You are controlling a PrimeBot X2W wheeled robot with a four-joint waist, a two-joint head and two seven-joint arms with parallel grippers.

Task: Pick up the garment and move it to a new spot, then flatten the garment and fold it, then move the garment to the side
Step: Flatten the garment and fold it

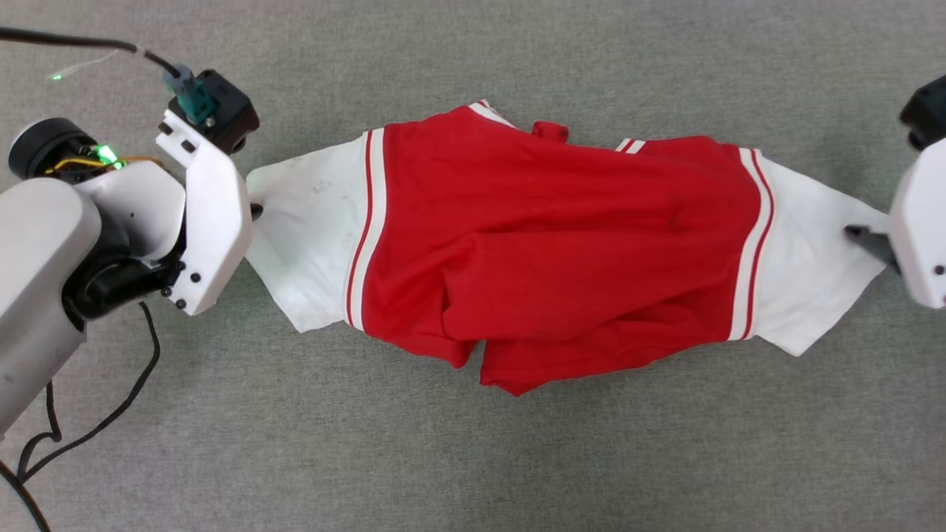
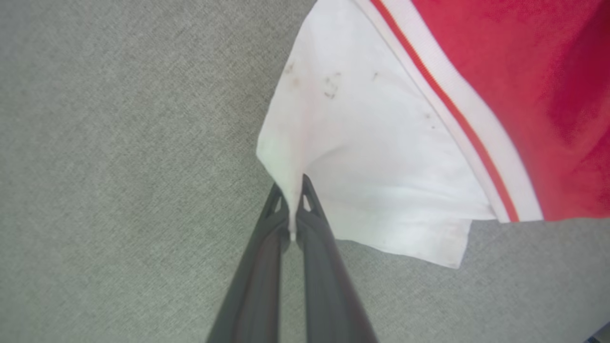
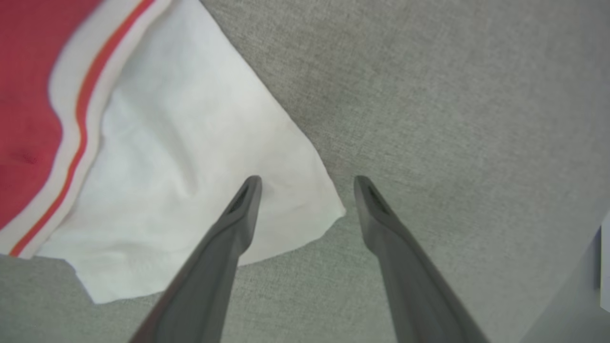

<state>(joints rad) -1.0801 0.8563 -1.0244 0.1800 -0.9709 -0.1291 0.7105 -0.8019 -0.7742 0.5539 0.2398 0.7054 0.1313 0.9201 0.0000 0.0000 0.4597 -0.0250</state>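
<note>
Left gripper [image 2: 290,183]: nearest the lens in the left wrist view; its two dark fingers are pressed together, pinching a thin fold of the left sleeve [image 1: 310,236] at its outer edge.
Garment [image 1: 547,236]: lies on the grey carpet [image 1: 473,458] at the middle of the head view, between the two grippers, with a plain red face up.
Long axis: sleeve to sleeve, from 9 o'clock to 3 o'clock in the head view.
Pointing: the neck edge appears to face 12 o'clock and the hem, bunched and overlapped, faces 6 o'clock.
Right sleeve [image 1: 805,266]: white and fairly flat, its outer corner pointing to 3 o'clock.
Right gripper [image 3: 307,180]: fingers spread wide, one over the white cloth and one over carpet, with the sleeve corner between them; I cannot tell whether they touch it.
Step in hand: probably taking both sleeve ends so the body can be drawn flat.
Doing it well: go deeper onto the corner before closing, so more than a sliver is caught; then draw both ends apart evenly along the 9-to-3 line, since the left pinch looks shallow and could slip.
</note>
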